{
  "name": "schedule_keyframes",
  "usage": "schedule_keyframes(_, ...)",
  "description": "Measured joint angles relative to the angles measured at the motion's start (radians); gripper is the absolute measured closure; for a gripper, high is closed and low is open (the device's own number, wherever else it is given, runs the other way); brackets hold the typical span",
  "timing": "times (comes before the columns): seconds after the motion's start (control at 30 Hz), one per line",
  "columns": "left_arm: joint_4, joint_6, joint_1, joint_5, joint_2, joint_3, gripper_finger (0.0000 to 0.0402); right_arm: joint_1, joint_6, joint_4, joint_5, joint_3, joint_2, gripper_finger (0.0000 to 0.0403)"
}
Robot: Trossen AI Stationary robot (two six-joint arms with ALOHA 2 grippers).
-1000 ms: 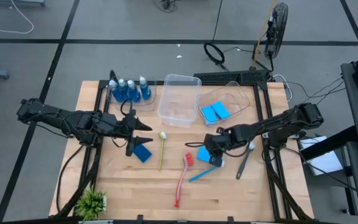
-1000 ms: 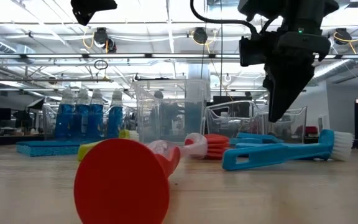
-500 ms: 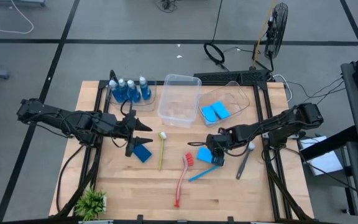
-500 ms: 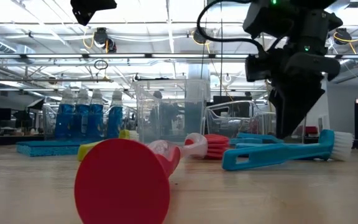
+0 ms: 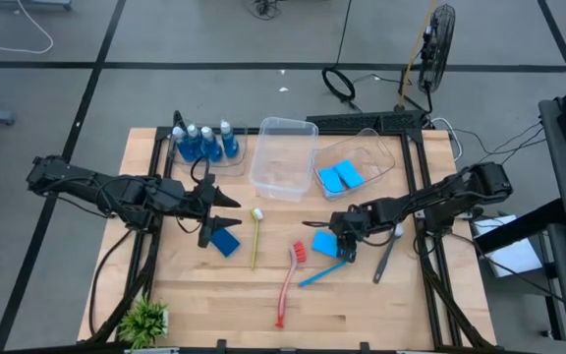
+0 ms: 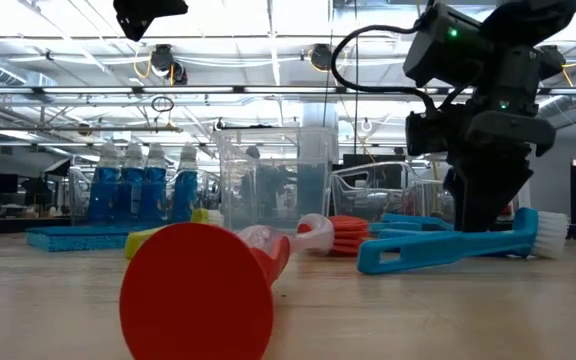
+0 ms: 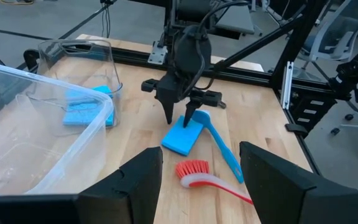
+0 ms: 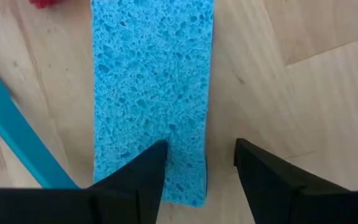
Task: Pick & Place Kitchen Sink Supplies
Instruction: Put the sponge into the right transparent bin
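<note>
The right gripper is pressing down at the edge of a blue sponge that is lying flat on the table, just in front of the sponge tub. Its fingers are standing apart: 1 fingertip is resting on the sponge's surface near one long edge, while the other is sitting on bare wood just beside that edge, so the sponge is not being clamped. A blue brush is lying right beside this sponge on the side away from the tub, with a red brush next to it and a grey brush on the far side of the gripper. Inside the sponge tub, 2 more sponges are lying side by side. An empty clear tub is standing just left of the sponge tub, and 4 bottles are standing farther left still. The left gripper is hovering well left of the sponge tub with fingers spread, above another sponge, beside a yellow-green brush.
</note>
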Motion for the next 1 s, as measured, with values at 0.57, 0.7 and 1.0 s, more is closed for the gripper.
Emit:
schedule_keyframes(0.57,0.000,0.002,0.000,-0.001,0.000,0.000,0.0185,0.000,0.061,0.023,0.011,-0.015,0.001,0.0380)
schedule_keyframes(0.7,0.000,0.002,0.000,-0.001,0.000,0.000,0.0185,0.000,0.069,0.049,0.011,-0.016,0.000,0.0398)
schedule_keyframes(1.0,0.000,0.003,0.000,-0.001,0.000,0.000,0.0185,0.000,0.118,0.053,0.041,-0.021,-0.133,0.0402)
